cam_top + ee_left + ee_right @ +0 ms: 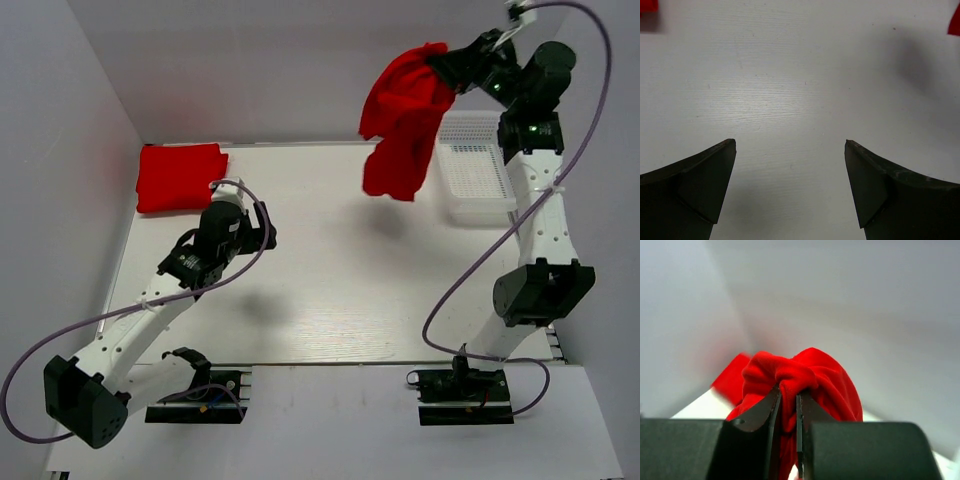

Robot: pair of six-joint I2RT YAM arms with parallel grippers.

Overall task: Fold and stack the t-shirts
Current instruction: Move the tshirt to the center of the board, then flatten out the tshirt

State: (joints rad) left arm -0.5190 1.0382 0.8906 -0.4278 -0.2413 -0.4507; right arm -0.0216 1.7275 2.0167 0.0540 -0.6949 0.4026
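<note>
- Top external view, item one: hanging t-shirt [405, 125], bright red, bunched and unfolded. It is held in the air above the far right part of the table [340, 300], just left of the basket, with its lower edge off the surface.
- Right gripper [452, 68]: fingers pinched together on a gathered fold of the hanging t-shirt. The right wrist view shows red cloth squeezed in the narrow gap between the jaws. The high lift is probably meant to let the cloth hang free of the basket and drape open before it is laid down.
- Folded t-shirt [180, 177]: red, a flat rectangle at the far left corner of the table, well apart from the hanging one. It is likely the base of the stack, parked away from the working area.
- Basket [478, 212]: white plastic mesh, at the far right beside the right arm.
- Left gripper [268, 236]: jaws wide apart and holding nothing, well above bare table at mid-left. It is probably waiting to take a free edge of the shirt.
- Progress, as judged: one shirt folded, one not yet spread.
</note>
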